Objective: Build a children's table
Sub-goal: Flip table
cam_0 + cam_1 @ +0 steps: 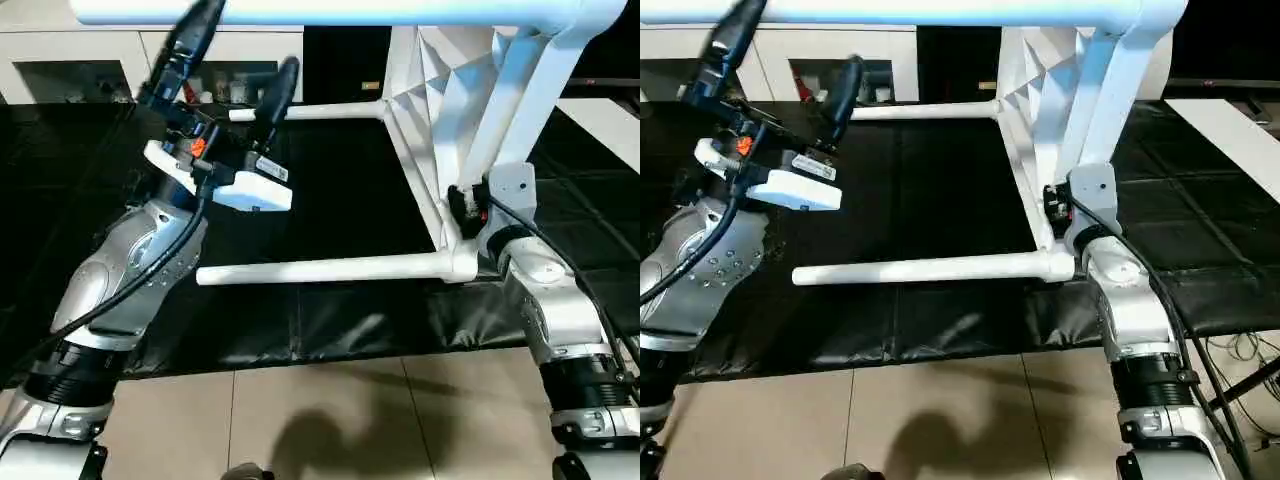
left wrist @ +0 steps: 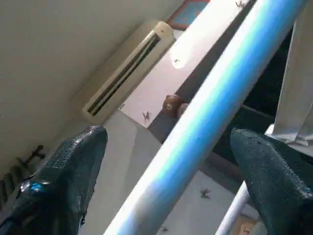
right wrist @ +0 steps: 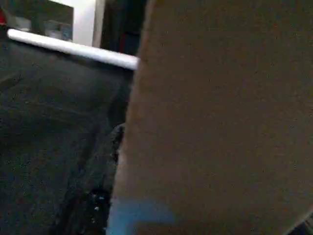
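The white children's table lies on its side on a black mat [image 1: 330, 190]. Its ribbed top [image 1: 430, 80] stands on edge at the right, and its legs point to the left. One leg [image 1: 320, 268] lies low in front, another [image 1: 310, 110] lies farther back, and a third [image 1: 330, 10] runs across high up. My left gripper [image 1: 250, 38] is raised and open just under that high leg. In the left wrist view the leg [image 2: 195, 132] passes between the two black fingers [image 2: 68, 166] without touching them. My right gripper [image 1: 465, 210] sits against the top's lower front corner, by the socket of the front leg.
A white cabinet with glass doors [image 1: 70, 60] stands behind the mat. Beige floor tiles [image 1: 330, 420] lie in front of the mat's edge. A white panel [image 1: 610, 120] lies at the far right. An air conditioner [image 2: 127, 68] hangs on the wall in the left wrist view.
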Controlling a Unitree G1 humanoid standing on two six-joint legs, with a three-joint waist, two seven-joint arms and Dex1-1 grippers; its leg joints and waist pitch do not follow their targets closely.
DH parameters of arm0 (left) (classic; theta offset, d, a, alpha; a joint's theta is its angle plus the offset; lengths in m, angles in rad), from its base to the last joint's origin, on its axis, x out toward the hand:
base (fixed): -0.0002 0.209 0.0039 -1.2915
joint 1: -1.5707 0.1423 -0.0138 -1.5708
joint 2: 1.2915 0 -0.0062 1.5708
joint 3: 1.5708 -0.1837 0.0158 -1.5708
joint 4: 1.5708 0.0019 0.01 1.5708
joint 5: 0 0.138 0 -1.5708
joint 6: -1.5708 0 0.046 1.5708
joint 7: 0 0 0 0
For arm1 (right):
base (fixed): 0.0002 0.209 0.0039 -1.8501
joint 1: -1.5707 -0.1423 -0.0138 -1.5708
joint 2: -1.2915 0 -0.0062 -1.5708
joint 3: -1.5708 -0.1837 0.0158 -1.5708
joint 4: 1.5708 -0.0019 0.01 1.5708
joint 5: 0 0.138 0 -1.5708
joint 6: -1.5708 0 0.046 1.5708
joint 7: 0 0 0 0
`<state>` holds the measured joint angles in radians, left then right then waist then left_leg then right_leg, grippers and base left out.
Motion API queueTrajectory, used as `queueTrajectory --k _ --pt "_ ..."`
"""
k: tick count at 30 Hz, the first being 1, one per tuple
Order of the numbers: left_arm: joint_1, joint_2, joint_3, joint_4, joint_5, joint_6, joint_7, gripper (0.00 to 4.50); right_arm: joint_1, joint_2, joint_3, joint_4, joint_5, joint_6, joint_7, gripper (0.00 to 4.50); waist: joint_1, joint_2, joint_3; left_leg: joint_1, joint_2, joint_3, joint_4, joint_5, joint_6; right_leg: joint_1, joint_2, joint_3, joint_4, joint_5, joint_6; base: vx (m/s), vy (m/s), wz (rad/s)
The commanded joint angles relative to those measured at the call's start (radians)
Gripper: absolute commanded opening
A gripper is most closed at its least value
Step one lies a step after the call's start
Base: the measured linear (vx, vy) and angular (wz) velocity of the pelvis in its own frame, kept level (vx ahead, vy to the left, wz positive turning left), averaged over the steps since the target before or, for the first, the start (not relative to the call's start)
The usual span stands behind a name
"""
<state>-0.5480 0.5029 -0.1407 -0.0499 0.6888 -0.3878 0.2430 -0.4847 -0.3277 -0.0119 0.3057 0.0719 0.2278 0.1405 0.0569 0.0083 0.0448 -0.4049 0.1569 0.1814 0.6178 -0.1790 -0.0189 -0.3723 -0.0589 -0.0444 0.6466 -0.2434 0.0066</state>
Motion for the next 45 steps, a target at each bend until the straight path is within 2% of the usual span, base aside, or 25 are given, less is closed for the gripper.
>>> queueTrajectory --k 1,7,8,12,14,17,18,20,23,24,25,27,28,31,33,35,37,38,39,40,41,42,44,45 --pt "-0.037 -0.001 -0.003 0.048 0.029 0.027 0.001 4.5 -0.024 -0.012 0.016 0.004 -0.028 -0.018 0.014 2.12 -0.001 -0.007 -0.058 0.03 0.071 -0.034 -0.076 -0.182 -0.019 0.023 -0.083 0.049 -0.077 -0.017 -0.189 0.0 0.0 0.0" --pt "-0.133 -0.017 -0.004 0.181 0.081 0.103 0.036 4.5 -0.037 -0.019 0.032 0.007 -0.053 -0.027 0.027 2.06 -0.002 -0.003 -0.061 0.029 0.07 -0.036 -0.074 -0.161 -0.017 0.025 -0.084 0.048 -0.073 0.018 -0.197 0.0 0.0 0.0" --pt "-0.142 -0.02 -0.002 0.189 0.078 0.104 0.04 4.23 -0.038 -0.021 0.034 0.006 -0.057 -0.027 0.028 2.06 -0.001 -0.002 -0.062 0.029 0.071 -0.037 -0.074 -0.155 -0.015 0.026 -0.086 0.048 -0.072 0.03 -0.2 0.0 0.0 0.0" --pt "-0.182 -0.029 0.01 0.224 0.06 0.095 0.054 4.1 -0.042 -0.032 0.042 0.003 -0.073 -0.029 0.031 2.06 0.001 -0.002 -0.067 0.026 0.068 -0.034 -0.067 -0.112 0.007 0.03 -0.085 0.047 -0.067 0.103 -0.215 0.0 0.0 0.0" --pt "-0.216 -0.035 0.006 0.253 0.043 0.072 0.053 3.8 -0.043 -0.053 0.051 -0.006 -0.088 -0.022 0.042 2.06 0.002 -0.004 -0.067 0.025 0.067 -0.032 -0.064 -0.102 0.024 0.029 -0.085 0.047 -0.067 0.114 -0.223 0.0 0.0 0.0" --pt "-0.233 -0.039 -0.008 0.272 0.035 0.063 0.039 3.68 -0.05 -0.083 0.062 -0.016 -0.112 -0.009 0.055 2.06 0.005 -0.005 -0.07 0.021 0.07 -0.032 -0.061 -0.062 0.046 0.03 -0.085 0.045 -0.059 0.16 -0.231 0.0 0.0 0.0" --pt "-0.237 -0.042 -0.015 0.28 0.025 0.058 0.024 3.57 -0.057 -0.104 0.068 -0.026 -0.122 0.003 0.069 2.06 0.005 -0.01 -0.069 0.021 0.068 -0.031 -0.06 -0.059 0.054 0.03 -0.084 0.045 -0.06 0.158 -0.233 0.0 0.0 0.0" --pt "-0.245 -0.055 -0.02 0.286 -0.04 0.052 -0.053 3.32 -0.071 -0.149 0.086 -0.047 -0.137 0.036 0.117 2.06 0.01 -0.01 -0.069 0.02 0.068 -0.03 -0.059 -0.054 0.062 0.031 -0.087 0.045 -0.059 0.151 -0.237 0.0 0.0 0.0" --pt "-0.25 -0.058 -0.03 0.272 -0.093 0.051 -0.135 3.11 -0.092 -0.194 0.091 -0.064 -0.139 0.069 0.168 2.06 0.014 -0.01 -0.067 0.021 0.069 -0.028 -0.058 -0.054 0.072 0.029 -0.086 0.044 -0.062 0.122 -0.243 0.0 0.0 0.0" --pt "-0.247 -0.062 -0.035 0.26 -0.158 0.062 -0.219 3.11 -0.113 -0.23 0.091 -0.071 -0.135 0.09 0.208 2.06 0.02 -0.011 -0.065 0.022 0.069 -0.027 -0.058 -0.059 0.073 0.03 -0.091 0.045 -0.064 0.102 -0.242 0.0 0.0 0.0" --pt "-0.246 -0.061 -0.032 0.254 -0.175 0.07 -0.24 2.99 -0.124 -0.248 0.092 -0.071 -0.133 0.095 0.229 2.06 0.026 -0.004 -0.067 0.022 0.068 -0.025 -0.056 -0.056 0.076 0.029 -0.09 0.045 -0.062 0.089 -0.243 0.0 0.0 0.0" --pt "-0.246 -0.061 -0.032 0.254 -0.175 0.07 -0.24 2.91 -0.124 -0.248 0.092 -0.071 -0.133 0.095 0.229 2.06 0.03 -0.007 -0.067 0.021 0.068 -0.023 -0.053 -0.05 0.084 0.028 -0.088 0.047 -0.064 0.087 -0.239 0.0 0.0 0.0" --pt "-0.237 -0.062 -0.023 0.233 -0.253 0.131 -0.341 2.81 -0.164 -0.318 0.108 -0.069 -0.132 0.106 0.314 2.06 0.036 -0.004 -0.065 0.022 0.069 -0.024 -0.055 -0.052 0.085 0.028 -0.092 0.044 -0.065 0.055 -0.233 0.0 0.0 0.0" --pt "-0.234 -0.063 0.004 0.205 -0.315 0.236 -0.425 2.64 -0.222 -0.404 0.134 -0.061 -0.139 0.097 0.428 2.06 0.042 -0.004 -0.064 0.025 0.071 -0.022 -0.054 -0.064 0.081 0.026 -0.089 0.044 -0.066 0.017 -0.241 0.0 0.0 0.0" --pt "-0.236 -0.063 0.009 0.201 -0.326 0.254 -0.443 2.58 -0.232 -0.417 0.14 -0.058 -0.14 0.096 0.447 2.06 0.047 -0.004 -0.061 0.023 0.07 -0.017 -0.052 -0.063 0.093 0.023 -0.09 0.044 -0.069 -0.001 -0.239 0.0 0.0 0.0" --pt "-0.236 -0.063 0.022 0.185 -0.364 0.331 -0.509 2.44 -0.269 -0.46 0.161 -0.038 -0.147 0.069 0.518 2.06 0.049 -0.002 -0.059 0.026 0.069 -0.016 -0.053 -0.091 0.086 0.021 -0.095 0.044 -0.076 -0.069 -0.233 0.0 0.0 0.0" --pt "-0.23 -0.073 0.039 0.146 -0.458 0.444 -0.596 2.36 -0.325 -0.503 0.18 0.003 -0.154 0.029 0.598 2.06 0.048 -0.008 -0.057 0.028 0.072 -0.016 -0.056 -0.111 0.074 0.02 -0.094 0.043 -0.081 -0.115 -0.23 0.0 0.0 0.0" --pt "-0.226 -0.085 0.054 0.106 -0.539 0.539 -0.658 2.29 -0.374 -0.523 0.183 0.042 -0.155 0.003 0.638 2.06 0.045 -0.013 -0.053 0.03 0.07 -0.014 -0.057 -0.133 0.067 0.018 -0.093 0.041 -0.085 -0.152 -0.233 0.0 0.0 0.0" --pt "-0.226 -0.085 0.054 0.106 -0.539 0.539 -0.658 2.29 -0.374 -0.523 0.183 0.042 -0.155 0.003 0.638 2.06 0.043 -0.013 -0.048 0.032 0.068 -0.012 -0.056 -0.157 0.057 0.016 -0.099 0.041 -0.088 -0.203 -0.239 0.0 0.0 0.0" --pt "-0.226 -0.104 0.074 0.064 -0.6 0.629 -0.689 2.18 -0.423 -0.52 0.177 0.087 -0.137 0.0 0.658 2.06 0.042 -0.016 -0.048 0.033 0.069 -0.01 -0.054 -0.168 0.056 0.016 -0.101 0.043 -0.089 -0.227 -0.233 0.0 0.0 0.0" --pt "-0.227 -0.113 0.083 0.051 -0.619 0.658 -0.692 2.14 -0.44 -0.515 0.173 0.104 -0.122 0.007 0.673 2.06 0.04 -0.017 -0.046 0.03 0.068 -0.012 -0.056 -0.171 0.056 0.017 -0.101 0.041 -0.09 -0.243 -0.23 0.0 0.0 0.0" --pt "-0.229 -0.124 0.093 0.04 -0.641 0.696 -0.697 2.1 -0.456 -0.512 0.171 0.114 -0.107 0.001 0.706 2.06 0.041 -0.016 -0.045 0.035 0.069 -0.012 -0.056 -0.188 0.053 0.013 -0.1 0.041 -0.095 -0.275 -0.221 0.0 0.0 0.0" --pt "-0.232 -0.146 0.11 0.034 -0.667 0.732 -0.682 2.06 -0.477 -0.495 0.159 0.134 -0.105 -0.02 0.684 2.62 0.036 -0.014 -0.041 0.036 0.07 -0.013 -0.057 -0.224 0.044 0.009 -0.099 0.042 -0.1 -0.32 -0.205 0.0 0.0 0.0" --pt "-0.232 -0.146 0.11 0.034 -0.667 0.732 -0.682 2.06 -0.477 -0.495 0.159 0.134 -0.105 -0.02 0.684 2.62 0.035 -0.013 -0.041 0.037 0.07 -0.014 -0.058 -0.235 0.041 0.008 -0.098 0.042 -0.101 -0.328 -0.202 0.0 0.0 0.0"
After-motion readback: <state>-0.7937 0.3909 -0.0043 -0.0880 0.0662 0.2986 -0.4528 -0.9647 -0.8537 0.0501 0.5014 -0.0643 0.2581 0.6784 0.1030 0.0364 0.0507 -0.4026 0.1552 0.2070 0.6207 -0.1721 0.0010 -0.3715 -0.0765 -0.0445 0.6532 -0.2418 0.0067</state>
